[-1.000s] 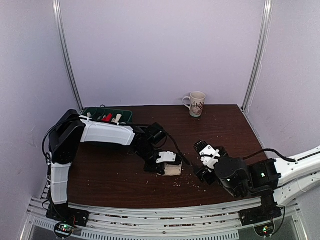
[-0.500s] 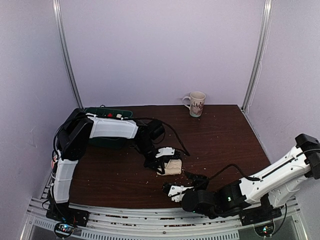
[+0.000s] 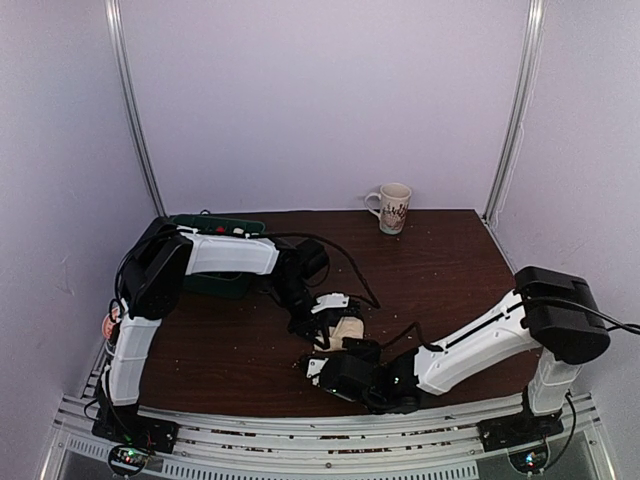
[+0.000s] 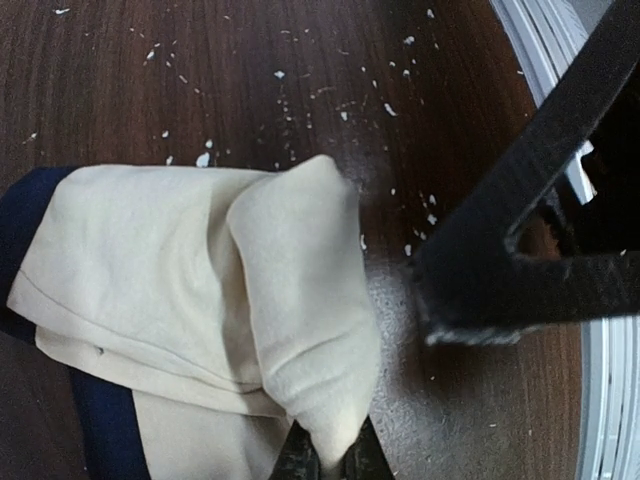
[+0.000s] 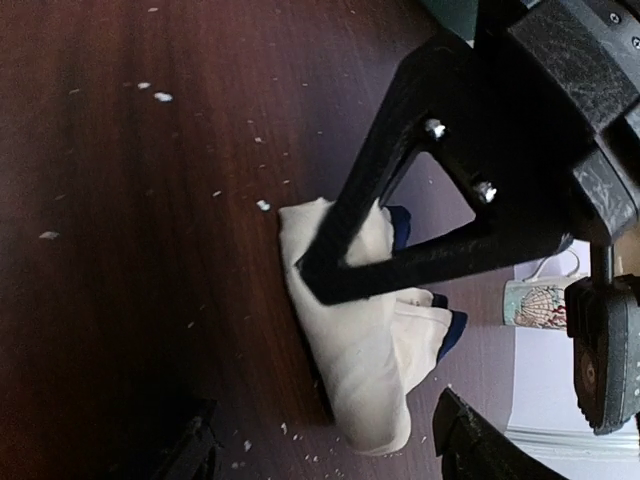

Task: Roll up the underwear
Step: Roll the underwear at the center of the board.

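Desk [image 3: 450, 260] of dark brown wood, enclosed by pale lilac walls, seen from above and behind two robot arms. The left arm [image 3: 225, 255], white and black, reaches from the left side to the middle of the desk. The right arm [image 3: 480, 340] lies low along the near edge, its wrist ending just in front of the same spot.

At the far left sits a green bin [image 3: 215, 228] holding small items too small to name. A patterned mug [image 3: 392, 207] stands at the far edge, well apart from the work.

In the middle of the desk lies the underwear [image 3: 347, 328], cream cloth with a navy band, gathered into a small thick bundle. The left jaws are clenched on a fold at one end of it, as the left wrist view shows. The right jaws are spread wide and grasp nothing, and the bundle lies just beyond their tips.

The cloth looks folded over on itself several times, but its layers are loose and uneven, with navy edges poking out. The rolling seems well begun but not finished: tightening and closing the roll appear to be left.

Pale crumbs [image 4: 205, 158] speckle the wood around the bundle.
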Tool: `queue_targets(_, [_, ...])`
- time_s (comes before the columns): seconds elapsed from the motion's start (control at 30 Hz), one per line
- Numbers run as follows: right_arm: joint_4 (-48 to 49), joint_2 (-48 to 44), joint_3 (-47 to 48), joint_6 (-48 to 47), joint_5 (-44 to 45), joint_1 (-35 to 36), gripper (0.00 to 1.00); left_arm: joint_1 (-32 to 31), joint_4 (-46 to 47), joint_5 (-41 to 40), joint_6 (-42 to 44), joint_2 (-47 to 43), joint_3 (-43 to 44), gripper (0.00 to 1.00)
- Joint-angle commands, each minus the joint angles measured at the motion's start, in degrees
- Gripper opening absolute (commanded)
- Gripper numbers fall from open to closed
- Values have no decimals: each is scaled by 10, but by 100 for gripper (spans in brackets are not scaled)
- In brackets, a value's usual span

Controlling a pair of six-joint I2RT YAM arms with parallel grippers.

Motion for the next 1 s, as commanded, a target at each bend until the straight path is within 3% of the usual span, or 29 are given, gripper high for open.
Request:
queue_targets(0.0, [-2,57,36,-18,-8,-23,72,-6,-56,-50,10,56,-26,0])
queue_targets(0.1, [-14,79,48,-9,-7,-33,67,-5,-58,-48,16,56,-26,2])
queue_targets(0.4, [-43,87,63,13,-43,-54,32,-5,-46,-60,32,33,-42,8])
queue_targets(0.53, [-59,80,66,26,-93,-58,14,-4,-6,-61,41,-10,-73,27])
queue_targets(0.77, [-81,70,69,49,-150,-65,1,3,71,-97,29,-89,-124,42])
queue_targets(0.9, [-90,52,67,61,-175,-66,0,11,120,-112,23,-146,-163,59])
queue_targets(0.97, [-91,42,63,66,-187,-66,0,14,149,-116,25,-181,-191,95])
